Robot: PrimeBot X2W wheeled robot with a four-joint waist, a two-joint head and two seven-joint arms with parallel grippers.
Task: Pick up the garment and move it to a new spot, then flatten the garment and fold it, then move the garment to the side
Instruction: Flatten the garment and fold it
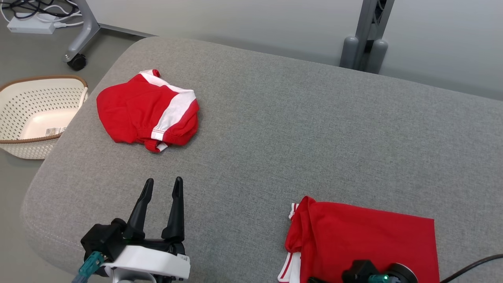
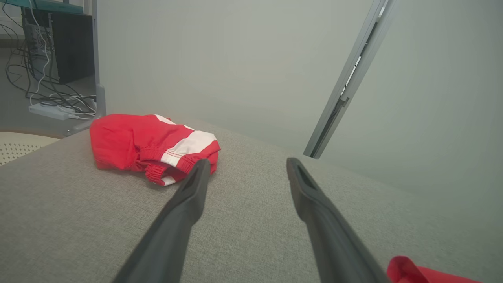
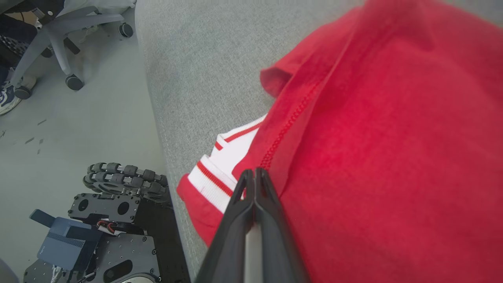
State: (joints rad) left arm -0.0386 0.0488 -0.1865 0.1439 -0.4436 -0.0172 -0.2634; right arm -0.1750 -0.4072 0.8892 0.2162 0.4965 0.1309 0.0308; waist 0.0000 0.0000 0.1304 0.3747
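1. Although the left gripper [image 1: 164,180] has its two dark fingers spread wide apart, nothing lies between them. It hovers over a bare part of the grey cushion [image 1: 294,137], close to the near edge.
2. Ahead of this gripper's fingertips and a little to their left, well apart from them, lies a bundled red-and-white garment [image 1: 145,110]. A white band crosses its top, and a gathered elastic cuff is turned toward the gripper.
3. Farther to the left of that gripper, off the cushion and down on the floor, stands a cream perforated basket [image 1: 23,98] with a brown rim.
4. The right gripper [image 3: 255,171] has its fingers pressed together, with no gap at the tips. The tips sit at the stitched hem of the red garment [image 3: 373,137]. I cannot tell whether any cloth is caught between them.
5. The red garment lies spread on the cushion beneath and ahead of the right gripper. Its edge on the left gripper's side is rumpled into a raised fold.
6. In the right wrist view, white trim [image 3: 224,165] with thin red stripes shows from under the red cloth, just left of the fingertips.
7. Farther left in that view, past the cushion's edge, the robot's dark base [image 3: 118,208] stands on the floor.
8. The left gripper is between the two garments and touches neither.
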